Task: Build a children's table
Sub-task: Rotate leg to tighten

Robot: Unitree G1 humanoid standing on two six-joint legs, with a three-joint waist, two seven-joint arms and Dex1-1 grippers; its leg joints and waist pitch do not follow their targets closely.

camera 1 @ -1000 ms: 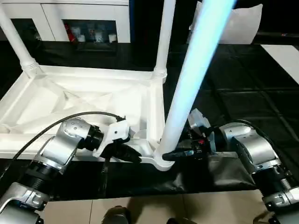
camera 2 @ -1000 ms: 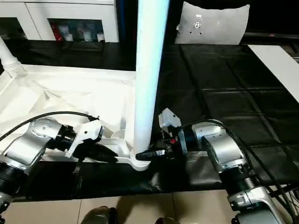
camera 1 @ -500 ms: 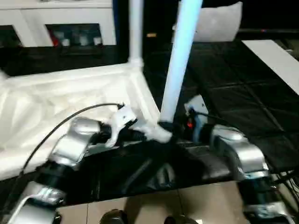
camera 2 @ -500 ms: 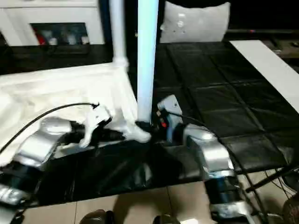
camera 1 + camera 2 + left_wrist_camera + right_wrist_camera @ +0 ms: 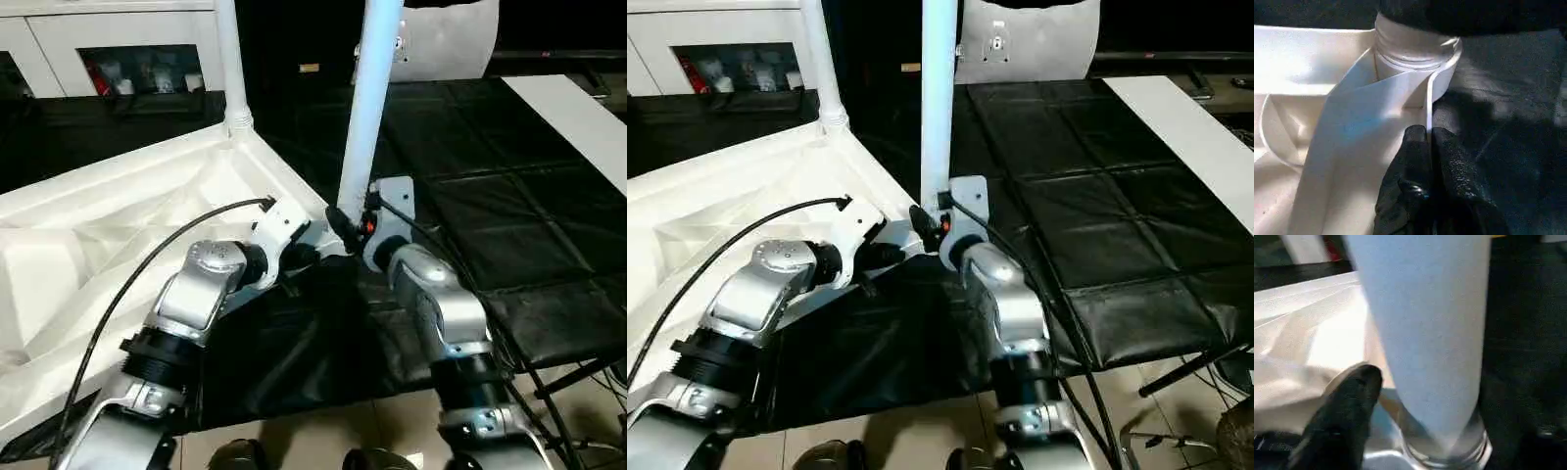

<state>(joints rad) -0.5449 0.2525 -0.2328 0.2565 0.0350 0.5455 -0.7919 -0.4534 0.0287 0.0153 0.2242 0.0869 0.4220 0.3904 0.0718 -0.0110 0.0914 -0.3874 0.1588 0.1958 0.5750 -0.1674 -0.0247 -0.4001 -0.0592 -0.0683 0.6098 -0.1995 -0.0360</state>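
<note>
the white leg (image 5: 370, 108) stood straight up in the table top's (image 5: 108, 211) near corner. the right gripper (image 5: 345, 227) sat wide around its bottom. the left gripper (image 5: 1427, 142) pinched the corner's edge.

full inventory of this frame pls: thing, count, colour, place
table top: 1, white, upside down on the workbench, ribbed underside up
screwed-in legs: 2, white, upright; one at the near corner socket, one at the far corner
workbench mat: 1, black, under and to the right of the top
cabinets: white, glass-fronted, at the back left
white board: 1, lying at the right edge
left claw: 1, black, shut on the top's thin rim beside the near socket
right claw: 1, black, at the near leg's base; one finger beside the leg
forearms: 2, silver, left, right
</note>
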